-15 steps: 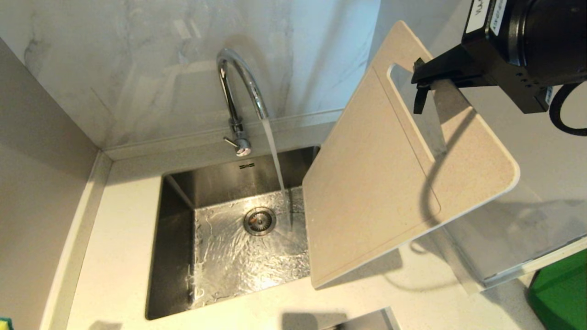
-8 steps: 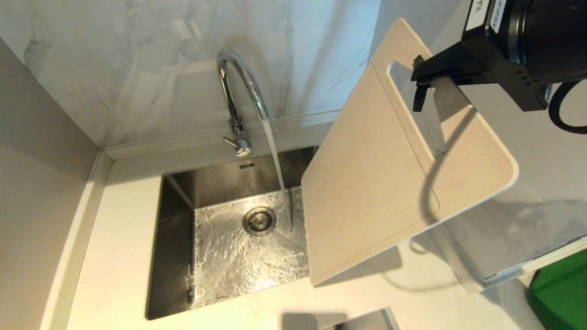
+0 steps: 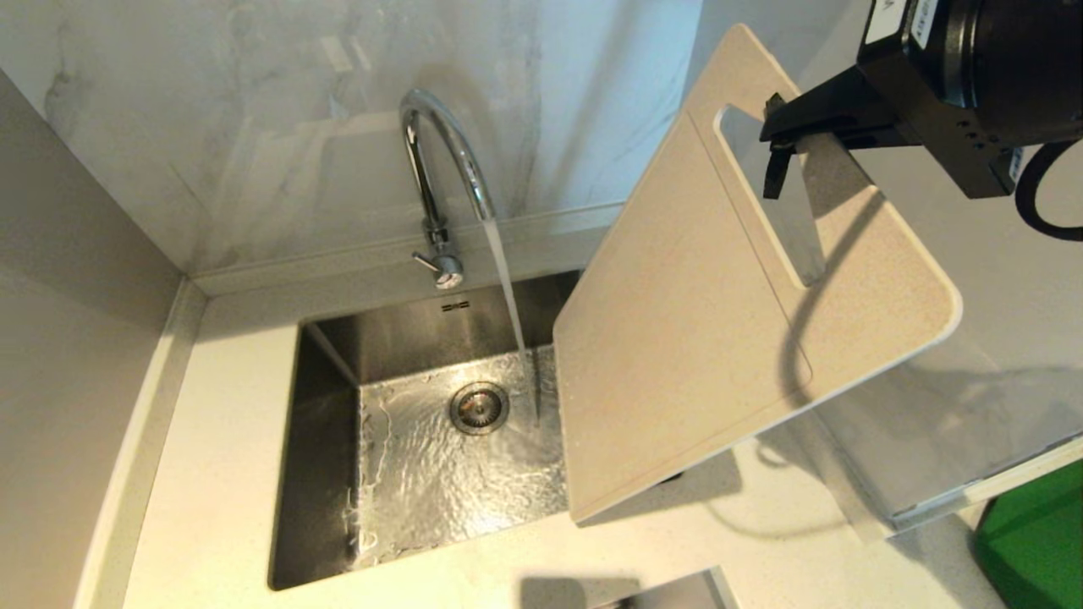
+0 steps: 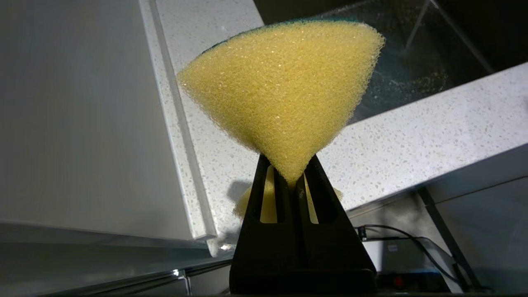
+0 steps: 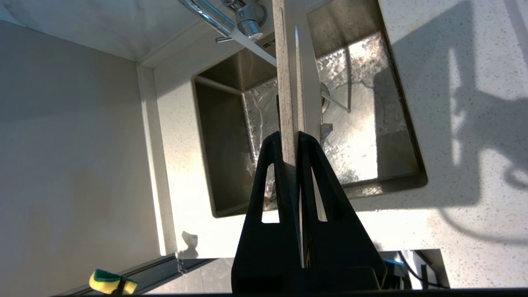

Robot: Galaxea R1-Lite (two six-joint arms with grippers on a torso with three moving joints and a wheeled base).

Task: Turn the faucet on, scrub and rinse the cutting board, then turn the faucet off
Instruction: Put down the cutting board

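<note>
Listing by view.

Head view: pale speckled counter (image 3: 220, 474) with a steel sink (image 3: 321, 474) set in it, marbled wall behind, a green object (image 3: 1036, 541) at 4 o'clock. Faucet (image 3: 444, 161) stands at the sink's 12 o'clock edge, running; the stream lands just right of the drain (image 3: 479, 408). Board (image 3: 702, 330) hangs tilted above the sink's 3 o'clock side, handle slot uppermost, low corner over the counter. Right gripper (image 3: 774, 139), entering from 1 o'clock, is clamped on the slot's rim.

Left wrist view: counter edge, a grey wall panel, and dark sink water beyond. Left gripper (image 4: 291, 181) has its fingers pinched tight on a yellow sponge (image 4: 284, 90), which fans out above the tips; a thin green backing shows along its far edge.

Right wrist view: sink, wet floor and faucet base beyond the fingers. Board seen edge-on, squeezed between the nearly closed fingers (image 5: 264, 181). Sponge visible again at 7 o'clock, off the counter's end.
</note>
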